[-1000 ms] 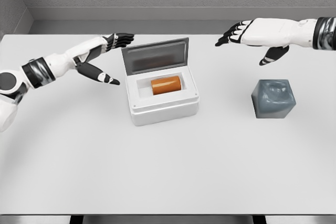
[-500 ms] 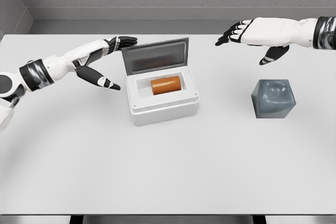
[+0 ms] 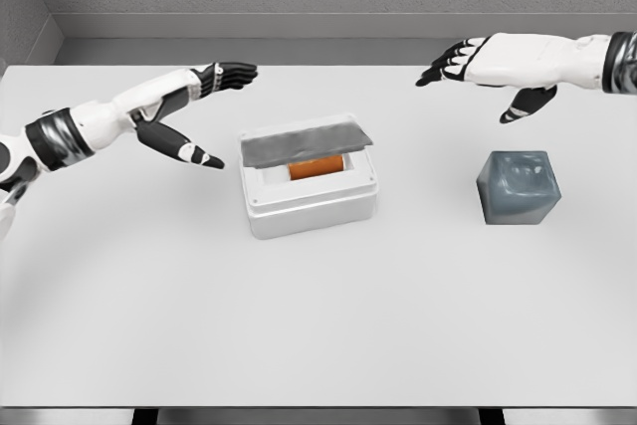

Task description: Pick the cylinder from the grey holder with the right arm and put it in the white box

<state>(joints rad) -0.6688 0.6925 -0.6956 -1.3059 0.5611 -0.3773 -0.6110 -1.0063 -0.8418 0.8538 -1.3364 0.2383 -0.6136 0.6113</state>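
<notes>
Your orange cylinder [image 3: 316, 166] lies inside the white box [image 3: 311, 193] near the middle of the tabletop [image 3: 318, 325] — the grey lid [image 3: 304, 144] tilts low over it, half covering it. The grey holder [image 3: 519, 187] sits toward the right edge. Your right hand [image 3: 488, 65] hovers near the far edge, fingers spread, holding nothing — the left hand [image 3: 189, 106] hangs wide beside the box.

Grey lid [image 3: 304, 144] covers the far part of the orange cylinder [image 3: 315, 167]; the rest shows under it. Right arm [image 3: 597, 57] cut off at the frame's right edge, left arm [image 3: 40, 141] at the left edge.
</notes>
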